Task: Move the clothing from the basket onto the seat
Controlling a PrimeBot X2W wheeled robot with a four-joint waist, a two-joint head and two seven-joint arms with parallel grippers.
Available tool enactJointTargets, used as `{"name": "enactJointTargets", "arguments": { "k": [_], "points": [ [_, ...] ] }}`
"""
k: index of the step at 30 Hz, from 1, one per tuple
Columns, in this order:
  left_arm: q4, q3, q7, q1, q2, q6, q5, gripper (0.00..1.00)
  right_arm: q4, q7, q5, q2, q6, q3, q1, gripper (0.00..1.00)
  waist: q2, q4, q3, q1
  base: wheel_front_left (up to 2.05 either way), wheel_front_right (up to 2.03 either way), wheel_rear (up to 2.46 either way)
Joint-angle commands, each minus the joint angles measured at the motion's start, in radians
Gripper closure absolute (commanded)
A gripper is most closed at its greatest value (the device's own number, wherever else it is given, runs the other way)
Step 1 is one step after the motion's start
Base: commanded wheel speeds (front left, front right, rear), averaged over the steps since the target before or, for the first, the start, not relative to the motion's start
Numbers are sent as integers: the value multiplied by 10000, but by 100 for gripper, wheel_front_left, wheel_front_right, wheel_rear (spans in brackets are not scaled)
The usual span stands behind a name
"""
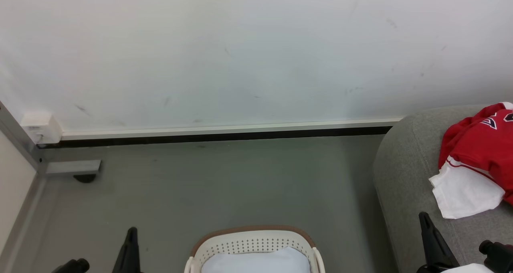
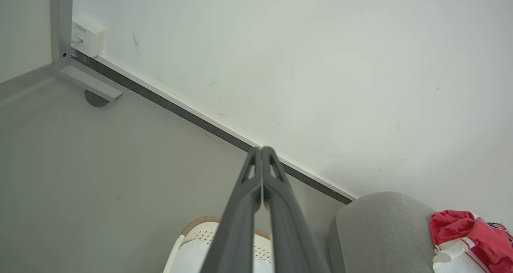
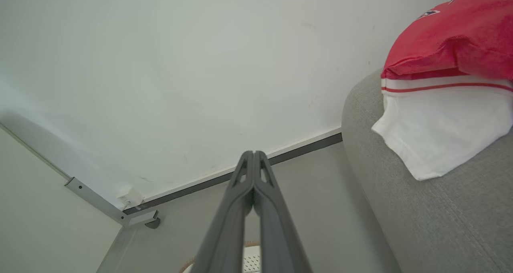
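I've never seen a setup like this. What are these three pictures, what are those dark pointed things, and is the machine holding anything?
You are looking through a robot's three cameras. One sits on its head and looks down at the floor by a wall. The other two sit on its wrists and look along each arm's claw.

The dark pointed things are those claws: the left claw and the right claw. Each has two long fingers, here pressed together with nothing between them, so nothing is held.

In the head view, a white basket stands on the floor, showing only a pale cloth inside. To the right is a grey seat with red and white clothing lying on it.
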Motion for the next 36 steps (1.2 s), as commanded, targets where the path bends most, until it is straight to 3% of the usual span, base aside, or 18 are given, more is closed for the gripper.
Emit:
{"name": "enactJointTargets", "arguments": {
  "k": [1,36],
  "points": [
    [-149,71,61,-256,51,-63,-353,100,-181,71,303,-1,-4,-144,-237,100,0,7,1,0,0,0,0],
    [-142,383,1278,-672,83,-252,-4858,100,-282,1246,4190,382,-10,-1280,-402,100,0,210,29,0,0,0,0]
  ]
}}
